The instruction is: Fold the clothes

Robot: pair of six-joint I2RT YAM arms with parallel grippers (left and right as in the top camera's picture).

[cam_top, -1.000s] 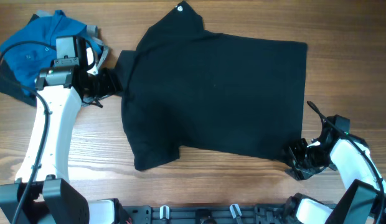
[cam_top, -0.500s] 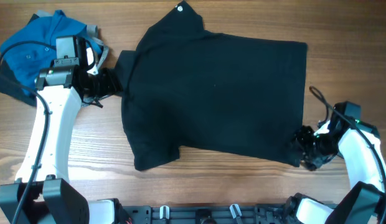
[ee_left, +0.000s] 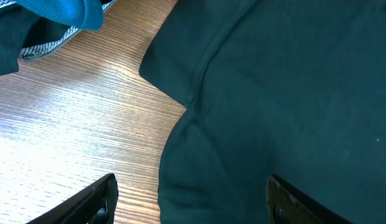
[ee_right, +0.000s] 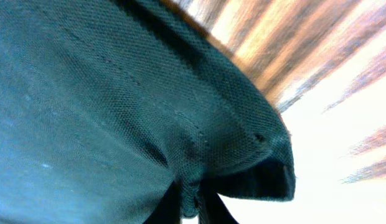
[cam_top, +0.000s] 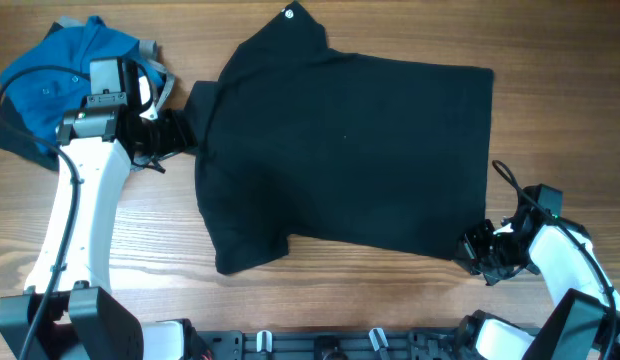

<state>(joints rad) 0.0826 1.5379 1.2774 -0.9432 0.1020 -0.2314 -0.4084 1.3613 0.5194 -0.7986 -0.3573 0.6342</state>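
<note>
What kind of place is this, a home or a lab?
Probably a robotics lab bench, not a home: the left arm and right arm stand at a wood-grain table, with a black shirt and a blue garment on it.

1 wooden table (pale, streaky grain)
</note>
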